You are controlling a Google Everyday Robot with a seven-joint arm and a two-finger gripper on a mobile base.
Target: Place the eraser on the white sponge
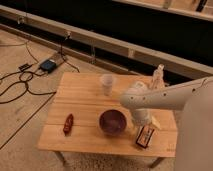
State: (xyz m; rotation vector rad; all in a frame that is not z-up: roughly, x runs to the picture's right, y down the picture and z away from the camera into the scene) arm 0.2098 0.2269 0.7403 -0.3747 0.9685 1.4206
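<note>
The eraser (145, 136), a small block with an orange-pink face and black edges, lies slanted on the wooden table (85, 102) near its front right corner. I cannot make out the white sponge (155, 122). My gripper (141, 120) points down from the white arm. It hangs just above and behind the eraser, to the right of the purple bowl. I cannot tell whether it touches the eraser.
A purple bowl (112, 121) stands left of the gripper. A translucent white cup (106, 83) is at the middle back, a clear bottle (158, 77) at the back right, and a slim dark-red object (68, 123) at the front left. Cables and a box (48, 65) lie on the floor to the left.
</note>
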